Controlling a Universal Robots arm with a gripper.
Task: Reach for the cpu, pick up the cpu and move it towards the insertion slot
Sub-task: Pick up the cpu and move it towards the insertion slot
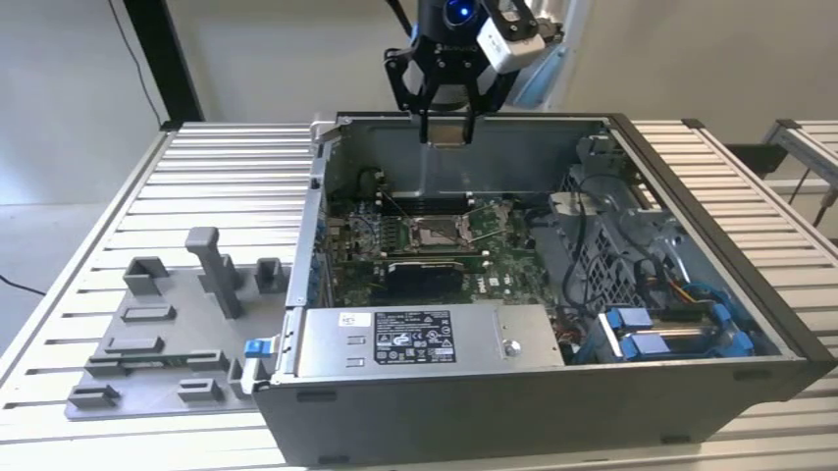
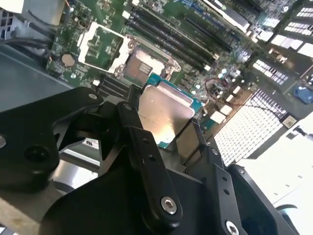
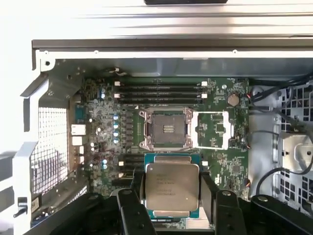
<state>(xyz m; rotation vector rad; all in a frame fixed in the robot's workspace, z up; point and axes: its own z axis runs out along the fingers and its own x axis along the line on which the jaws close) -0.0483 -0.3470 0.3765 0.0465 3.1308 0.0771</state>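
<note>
Slatted worktop [image 1: 210, 167] carries the open computer case [image 1: 524, 392], with a grey fixture [image 1: 171, 324] beside it on the exterior view's left. Green motherboard [image 3: 98, 142] lies flat on the case floor. Tool [image 1: 448, 137] hangs above the case's rear wall, over the board. It's clamped on the cpu [image 3: 172, 187], fingers [image 3: 136, 193] on two opposite edges, silver lid facing the wrist cameras. Insertion slot [image 3: 165, 128] sits open below, cpu well clear of it, not seated.

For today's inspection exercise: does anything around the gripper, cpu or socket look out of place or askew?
Nothing stands out. The cpu sits flat and square between the fingers, above the motherboard, with the open insertion slot uncovered.
</note>
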